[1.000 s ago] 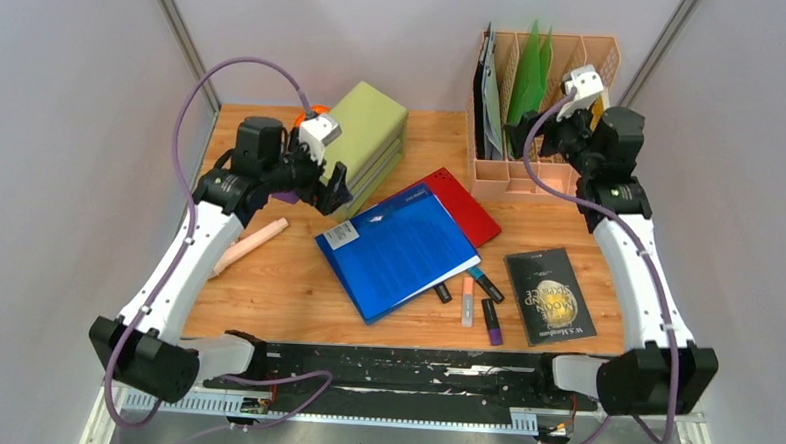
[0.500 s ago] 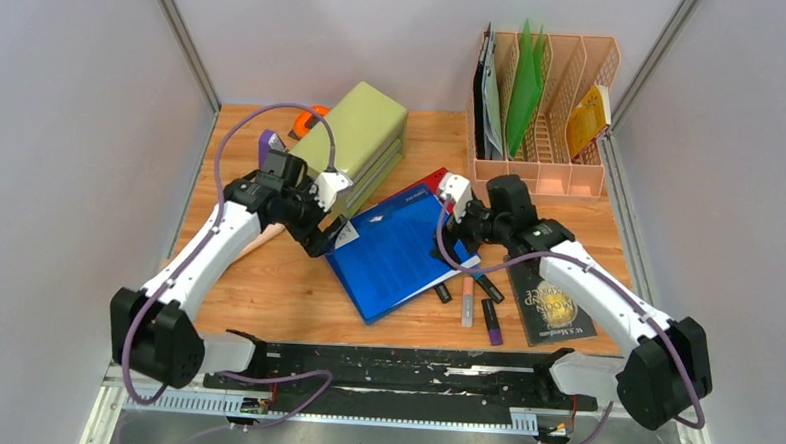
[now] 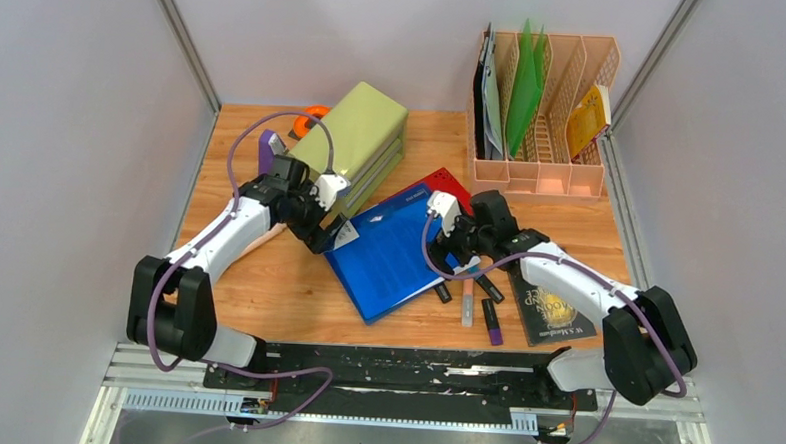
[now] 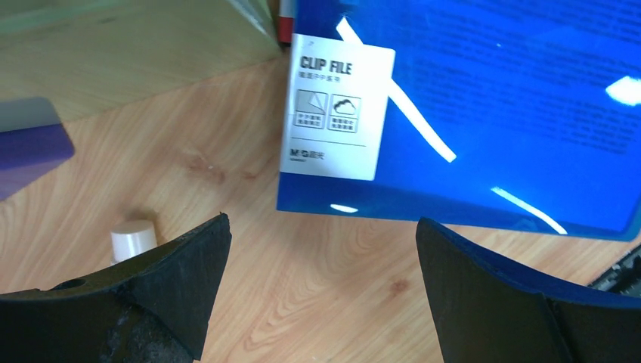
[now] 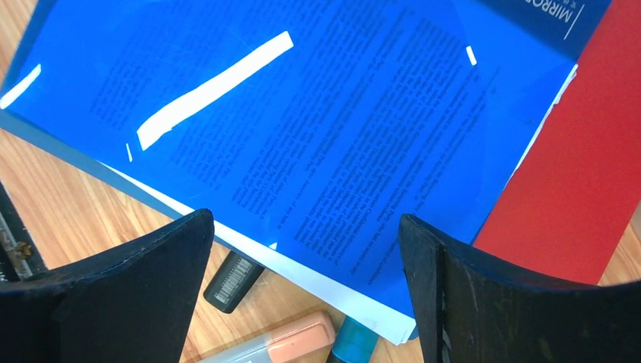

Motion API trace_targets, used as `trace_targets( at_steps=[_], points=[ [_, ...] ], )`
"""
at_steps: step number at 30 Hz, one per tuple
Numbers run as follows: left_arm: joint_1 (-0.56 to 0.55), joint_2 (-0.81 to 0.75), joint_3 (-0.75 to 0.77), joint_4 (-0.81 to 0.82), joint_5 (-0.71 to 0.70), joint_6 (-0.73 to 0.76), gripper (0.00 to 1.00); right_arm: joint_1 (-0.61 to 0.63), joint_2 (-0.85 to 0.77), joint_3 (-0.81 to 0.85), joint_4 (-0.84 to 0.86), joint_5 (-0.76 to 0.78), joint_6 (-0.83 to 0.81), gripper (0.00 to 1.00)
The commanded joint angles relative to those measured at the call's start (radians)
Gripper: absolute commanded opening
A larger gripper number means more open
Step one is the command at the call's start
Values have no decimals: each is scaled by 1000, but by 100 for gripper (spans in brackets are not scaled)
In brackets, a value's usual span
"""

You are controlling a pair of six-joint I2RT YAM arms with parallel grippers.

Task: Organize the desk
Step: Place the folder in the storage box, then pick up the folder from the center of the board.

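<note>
left gripper (image 4: 321, 249) and right gripper (image 5: 306, 249) held spread and empty over the blue clip file (image 4: 484, 113) on the desk (image 3: 266, 287).

the left jaws were seen wide apart, poised low by the file's labelled corner, with bare wood framed between them and a white-capped stick (image 4: 134, 236) lying just beside the left finger. the right jaws were likewise released, hung above the file's opposite edge, where a black marker (image 5: 234, 280), a peach highlighter (image 5: 280, 344) and a teal pen (image 5: 351, 340) were laid close against it. a red folder (image 5: 582, 174) was partly covered by the file. an olive drawer chest (image 3: 363, 131) and a peach file rack (image 3: 551, 174) were set at the desk's far edge.
</note>
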Motion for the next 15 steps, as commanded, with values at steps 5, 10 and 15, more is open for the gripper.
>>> trace_targets(
  at_steps=[5,10,15],
  points=[
    [64,21,-59,139,111,32,100,11,19,-52,121,27,-5,92],
    [71,39,-125,221,153,32,100,22,21,-70,137,51,-30,91],
    [91,79,-141,283,160,1,100,41,33,-83,152,61,-41,91]
  ],
)
